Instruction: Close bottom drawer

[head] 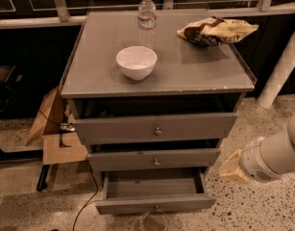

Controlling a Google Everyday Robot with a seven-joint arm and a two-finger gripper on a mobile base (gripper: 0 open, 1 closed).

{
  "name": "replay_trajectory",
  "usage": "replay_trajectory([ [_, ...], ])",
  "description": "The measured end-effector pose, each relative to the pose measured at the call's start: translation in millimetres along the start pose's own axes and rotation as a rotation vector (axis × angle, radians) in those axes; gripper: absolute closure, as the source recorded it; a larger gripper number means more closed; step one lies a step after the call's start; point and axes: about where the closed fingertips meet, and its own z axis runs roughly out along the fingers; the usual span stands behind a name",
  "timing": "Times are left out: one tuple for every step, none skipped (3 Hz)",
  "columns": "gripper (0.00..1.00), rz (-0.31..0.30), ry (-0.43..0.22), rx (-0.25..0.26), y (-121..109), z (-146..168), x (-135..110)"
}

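Claw [232, 167] is seen low on the right, near the grey cabinet [200, 66], and whether it is open or closed cannot be told. The bottom drawer [137, 205] is pulled out over the speckled floor [262, 208], and a bowl [136, 61], a bottle [147, 16] and a snack bag [216, 31] are set on top. The white arm [281, 153] is stretched in from the right edge.
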Motion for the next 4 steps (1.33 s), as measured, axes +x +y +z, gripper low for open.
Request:
replay_trajectory([
  [1.00, -0.002, 0.026, 0.003, -2.2, 20.2, 23.5],
  [1.00, 0.009, 0.020, 0.014, -3.5, 63.6, 80.0],
  [1.00, 0.030, -0.067, 0.020, -15.1, 105.4, 130.0],
  [1.00, 0.076, -0.161, -0.019, -30.8, 150.2, 161.3],
])
